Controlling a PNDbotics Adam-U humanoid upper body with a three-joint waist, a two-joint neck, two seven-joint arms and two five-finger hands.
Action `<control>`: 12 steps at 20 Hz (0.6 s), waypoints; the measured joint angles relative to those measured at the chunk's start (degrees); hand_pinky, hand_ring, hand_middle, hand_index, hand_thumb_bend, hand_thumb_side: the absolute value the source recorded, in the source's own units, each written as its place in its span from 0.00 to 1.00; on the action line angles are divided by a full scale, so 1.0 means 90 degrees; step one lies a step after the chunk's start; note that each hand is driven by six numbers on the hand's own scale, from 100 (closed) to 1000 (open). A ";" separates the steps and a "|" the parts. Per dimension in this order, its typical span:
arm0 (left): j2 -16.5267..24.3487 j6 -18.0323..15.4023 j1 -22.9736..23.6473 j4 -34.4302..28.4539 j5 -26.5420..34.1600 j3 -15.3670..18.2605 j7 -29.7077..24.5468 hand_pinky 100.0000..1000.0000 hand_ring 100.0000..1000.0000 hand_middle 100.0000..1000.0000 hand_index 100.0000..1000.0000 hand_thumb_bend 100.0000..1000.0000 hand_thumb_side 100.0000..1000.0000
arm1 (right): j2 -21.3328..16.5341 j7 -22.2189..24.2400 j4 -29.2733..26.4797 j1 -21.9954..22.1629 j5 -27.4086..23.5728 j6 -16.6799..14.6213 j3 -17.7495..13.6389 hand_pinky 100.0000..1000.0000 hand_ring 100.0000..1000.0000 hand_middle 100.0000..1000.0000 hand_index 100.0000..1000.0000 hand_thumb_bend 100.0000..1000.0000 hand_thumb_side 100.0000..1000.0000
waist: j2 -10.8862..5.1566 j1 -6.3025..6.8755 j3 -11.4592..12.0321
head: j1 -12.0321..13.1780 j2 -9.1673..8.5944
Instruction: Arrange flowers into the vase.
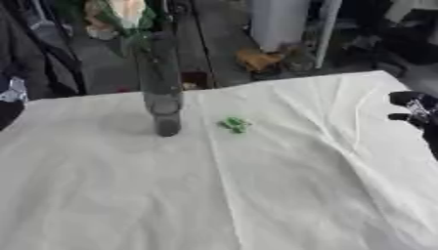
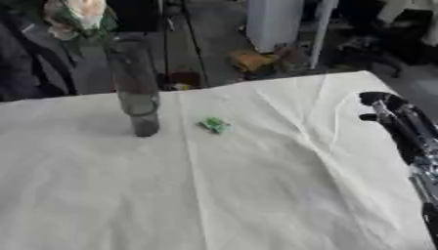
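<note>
Table covered by a creased white cloth (image 1: pixel 256 195), folds running from the far edge toward the near edge. Tall clear glass cylinder vase (image 1: pixel 163 93) stands upright on the cloth near the far edge, left of centre. Small green leafy scrap (image 1: pixel 234 124) lies flat on the cloth just right of the vase base, apart from it.

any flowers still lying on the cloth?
No. Only a small green scrap lies on the white cloth; the flower stands in the vase.
</note>
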 measured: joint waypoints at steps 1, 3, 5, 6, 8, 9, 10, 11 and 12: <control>-0.0015 -0.0019 0.0005 0.0000 0.0006 0.0000 0.0027 0.86 0.87 0.82 0.79 0.25 0.00 | 0.0000 0.0000 0.0000 0.0000 0.0000 0.0000 0.0000 0.72 0.87 0.77 0.74 0.00 0.65 | 0.0000 -0.0002 0.0000 | 0.0000 0.0000; -0.0041 -0.0078 0.0018 -0.0001 0.0008 0.0001 0.0079 0.86 0.86 0.82 0.79 0.53 0.08 | 0.0000 0.0001 0.0000 0.0000 0.0000 0.0000 0.0000 0.72 0.87 0.77 0.74 0.00 0.65 | 0.0000 -0.0002 0.0004 | -0.0001 -0.0001; -0.0043 -0.0172 0.0035 -0.0002 -0.0004 0.0001 0.0106 0.85 0.86 0.82 0.79 0.81 0.24 | 0.0000 0.0001 0.0000 0.0000 0.0000 0.0000 0.0000 0.72 0.87 0.77 0.74 0.00 0.65 | 0.0002 -0.0001 0.0024 | -0.0001 -0.0002; -0.0043 -0.0224 0.0035 -0.0002 -0.0019 0.0001 0.0111 0.85 0.85 0.82 0.79 0.97 0.30 | 0.0000 0.0001 0.0000 0.0000 0.0000 0.0000 0.0000 0.72 0.87 0.77 0.74 0.00 0.65 | 0.0003 -0.0001 0.0026 | -0.0001 -0.0002; -0.0044 -0.0326 0.0037 -0.0002 -0.0050 0.0001 0.0110 0.85 0.84 0.82 0.79 1.00 0.36 | 0.0000 0.0002 0.0000 0.0000 0.0000 0.0001 0.0000 0.72 0.87 0.77 0.74 0.00 0.65 | 0.0004 -0.0001 0.0029 | -0.0002 -0.0002; -0.0045 -0.0369 0.0038 -0.0002 -0.0076 0.0002 0.0110 0.85 0.84 0.82 0.79 1.00 0.38 | 0.0000 0.0002 0.0001 0.0000 0.0000 0.0001 0.0000 0.72 0.87 0.77 0.74 0.00 0.65 | 0.0005 -0.0001 0.0035 | -0.0001 -0.0003; -0.0045 -0.0402 0.0041 0.0000 -0.0092 0.0004 0.0113 0.85 0.84 0.82 0.79 1.00 0.42 | 0.0000 0.0002 0.0001 0.0000 0.0000 0.0001 0.0000 0.72 0.87 0.77 0.74 0.00 0.65 | 0.0008 -0.0001 0.0037 | -0.0001 -0.0003; -0.0046 -0.0433 0.0042 0.0001 -0.0110 0.0005 0.0116 0.85 0.84 0.82 0.79 1.00 0.42 | 0.0000 0.0002 0.0001 0.0000 0.0000 0.0001 0.0000 0.72 0.87 0.77 0.74 0.00 0.65 | 0.0010 -0.0001 0.0037 | -0.0001 -0.0003; -0.0046 -0.0455 0.0042 0.0001 -0.0135 0.0007 0.0118 0.84 0.83 0.81 0.75 1.00 0.40 | 0.0001 0.0002 0.0001 0.0000 0.0000 0.0001 0.0000 0.72 0.87 0.77 0.74 0.00 0.65 | 0.0011 -0.0001 0.0036 | -0.0001 -0.0003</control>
